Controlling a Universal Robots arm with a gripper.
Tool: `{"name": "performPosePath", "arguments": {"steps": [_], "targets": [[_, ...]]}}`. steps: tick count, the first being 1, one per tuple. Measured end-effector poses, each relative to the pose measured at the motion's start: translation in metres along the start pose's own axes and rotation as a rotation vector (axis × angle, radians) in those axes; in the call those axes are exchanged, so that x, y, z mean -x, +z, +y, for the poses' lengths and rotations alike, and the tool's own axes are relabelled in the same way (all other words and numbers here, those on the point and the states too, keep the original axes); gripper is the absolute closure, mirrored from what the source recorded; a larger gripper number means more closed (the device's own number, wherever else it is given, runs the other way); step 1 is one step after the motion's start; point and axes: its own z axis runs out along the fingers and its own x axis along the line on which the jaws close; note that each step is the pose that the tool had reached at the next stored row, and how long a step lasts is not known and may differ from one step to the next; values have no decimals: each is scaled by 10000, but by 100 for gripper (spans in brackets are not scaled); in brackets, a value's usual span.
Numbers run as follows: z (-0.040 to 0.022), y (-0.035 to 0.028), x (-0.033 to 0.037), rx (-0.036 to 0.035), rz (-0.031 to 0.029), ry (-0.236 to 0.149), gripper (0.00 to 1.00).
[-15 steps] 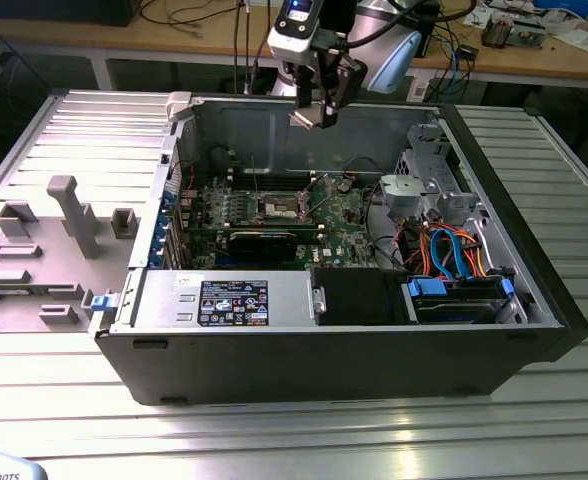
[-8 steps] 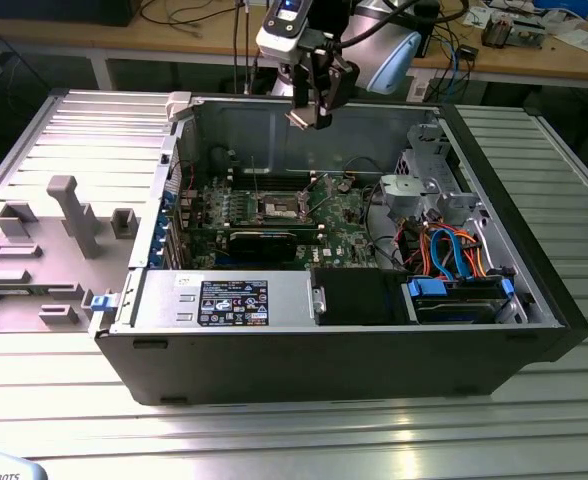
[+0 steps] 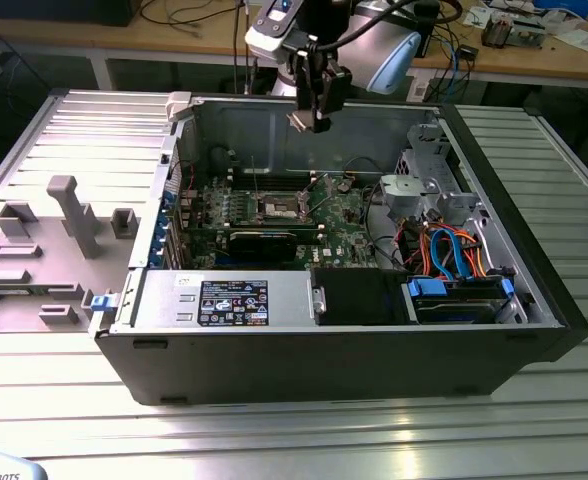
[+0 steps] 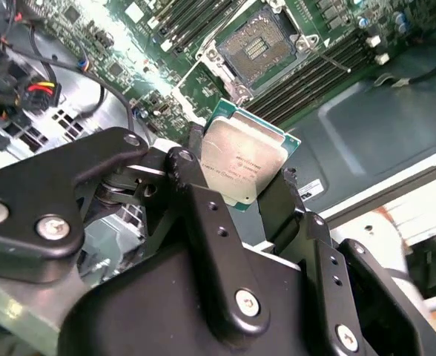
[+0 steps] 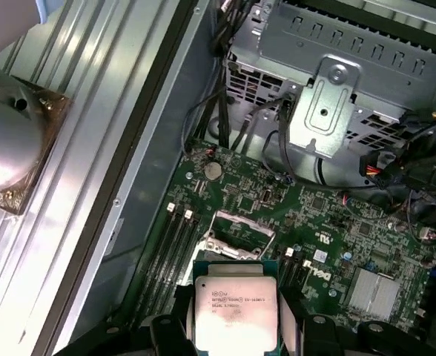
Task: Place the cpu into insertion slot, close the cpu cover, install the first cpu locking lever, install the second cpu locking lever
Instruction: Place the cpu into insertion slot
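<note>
Open computer case (image 3: 324, 340) lying on its side on a ribbed metal table (image 3: 274, 430). Green motherboard (image 3: 344, 215) flat on the case floor. Insertion slot (image 4: 256, 46) near the board's middle, bare, with nothing seated in it. Hanging high above the board, close to the case's far wall: gripper (image 3: 317, 105), fingers (image 4: 192, 185) clenched on two opposite edges of the cpu (image 4: 244, 159), with the chip's metal lid turned toward both wrist views. Probably light and rigid, yet fragile on the contact face and slick on the lid. Best held by the edges, as here, and never by the underside.
</note>
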Motion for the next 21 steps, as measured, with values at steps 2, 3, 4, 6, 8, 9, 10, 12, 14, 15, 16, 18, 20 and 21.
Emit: {"name": "performPosePath", "arguments": {"steps": [2, 3, 4, 6, 8, 9, 10, 12, 14, 15, 16, 18, 20, 21], "targets": [[0, 4, 0, 5, -26, 289, 46], [-1, 7, 0, 8, -40, 444, 46], [-3, 8, -1, 10, -49, 544, 46], [-24, 8, -8, 11, -59, 639, 46], [-60, 10, -21, 9, -59, 649, 46], [-64, 15, -22, 8, -61, 704, 46], [-67, 19, -23, 9, -67, 763, 46], [-71, 29, -24, 15, -91, 1022, 46], [-73, 39, -24, 17, -113, 1281, 46], [-74, 49, -24, 16, -130, 1498, 46], [-74, 56, -24, 10, -142, 1664, 46], [-76, 70, -24, -11, -160, 1945, 46], [-79, 76, -24, -46, -168, 2163, 46], [-80, 80, -25, -61, -176, 2296, 46]]}}
